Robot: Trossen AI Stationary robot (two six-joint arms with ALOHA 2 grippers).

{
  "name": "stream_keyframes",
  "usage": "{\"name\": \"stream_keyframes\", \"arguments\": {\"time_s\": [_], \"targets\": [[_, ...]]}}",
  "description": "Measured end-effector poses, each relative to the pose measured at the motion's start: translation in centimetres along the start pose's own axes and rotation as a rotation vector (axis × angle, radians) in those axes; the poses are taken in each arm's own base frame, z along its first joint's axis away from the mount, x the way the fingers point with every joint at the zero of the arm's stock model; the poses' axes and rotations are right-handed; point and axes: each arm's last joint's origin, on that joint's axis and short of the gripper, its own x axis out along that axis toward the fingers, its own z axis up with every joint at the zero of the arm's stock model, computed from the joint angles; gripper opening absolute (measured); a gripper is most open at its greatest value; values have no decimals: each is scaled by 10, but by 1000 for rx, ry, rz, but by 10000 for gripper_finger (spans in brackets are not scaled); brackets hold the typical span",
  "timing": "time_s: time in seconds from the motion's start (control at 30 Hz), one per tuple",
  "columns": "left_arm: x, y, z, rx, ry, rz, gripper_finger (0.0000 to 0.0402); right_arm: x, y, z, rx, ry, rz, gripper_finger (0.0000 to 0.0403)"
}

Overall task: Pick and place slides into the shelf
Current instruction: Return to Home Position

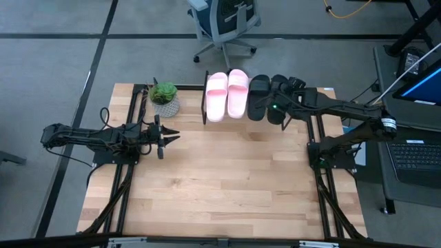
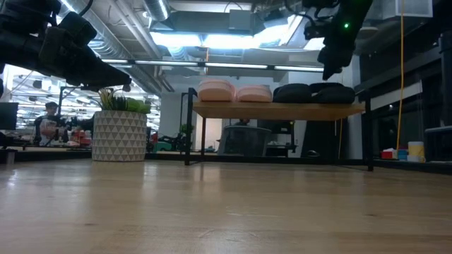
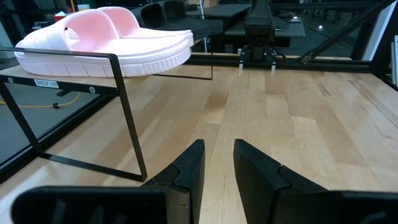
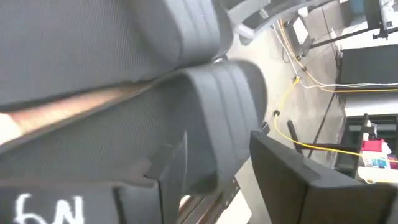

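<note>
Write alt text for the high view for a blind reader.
Four slides sit side by side on the shelf at the far edge of the table, two pink slides on the left, two black slides on the right. The right hand hangs over the black slides, holding nothing; the left hand hovers above the table near a potted plant.

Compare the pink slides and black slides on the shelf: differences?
Colour: the pink slides are light pink, the black slides black. Place: the pink slides take the end of the shelf nearer the plant, the black slides the end nearer the right arm. The right gripper, open, hangs above the black slides; nothing is over the pink slides. The left gripper waits apart. Shared: all four lie side by side on the shelf top.
</note>
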Motion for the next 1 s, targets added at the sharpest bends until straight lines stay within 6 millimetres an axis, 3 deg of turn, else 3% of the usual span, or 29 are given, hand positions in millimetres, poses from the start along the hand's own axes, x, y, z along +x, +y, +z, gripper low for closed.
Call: {"name": "stream_keyframes", "arguments": {"time_s": [0.4,0.53,0.67,0.77,1.0], "targets": [[0,0,0,-3,-1,0,78,-31,-5,8,129,-167,173,171],[0,0,0,-26,-1,0,78,-48,-10,16,153,-231,264,127],[0,0,0,-27,0,-1,78,-57,-8,17,169,-259,306,52],[0,0,0,-27,-1,0,78,-61,1,14,196,-257,352,10],[0,0,0,-27,-1,-1,78,-74,47,1,148,-314,467,10]]}}
